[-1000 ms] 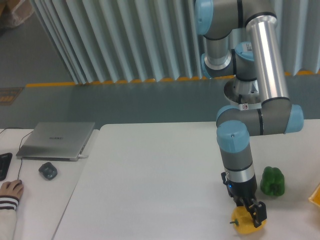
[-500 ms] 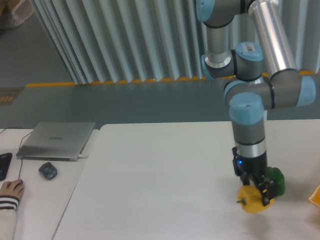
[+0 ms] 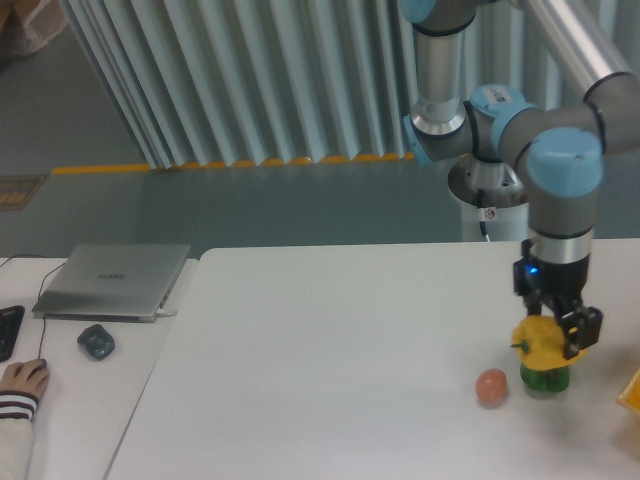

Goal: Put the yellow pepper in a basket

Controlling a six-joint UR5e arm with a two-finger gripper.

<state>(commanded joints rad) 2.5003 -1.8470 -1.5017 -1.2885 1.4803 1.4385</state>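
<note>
My gripper (image 3: 555,335) is shut on the yellow pepper (image 3: 538,344) and holds it in the air at the right of the white table, just above the green bell pepper (image 3: 545,379). The yellow pepper hides most of the green one. A small orange-yellow corner of the basket (image 3: 631,391) shows at the right edge of the view, to the right of and below the gripper.
A small pinkish-brown ball (image 3: 491,386) lies on the table left of the green pepper. A closed laptop (image 3: 113,280), a mouse (image 3: 96,341) and a person's hand (image 3: 20,380) are on the desk at the far left.
The gripper has carried the yellow pepper up and to the right, from the table's front to above the green pepper. The pinkish ball has come into view.
</note>
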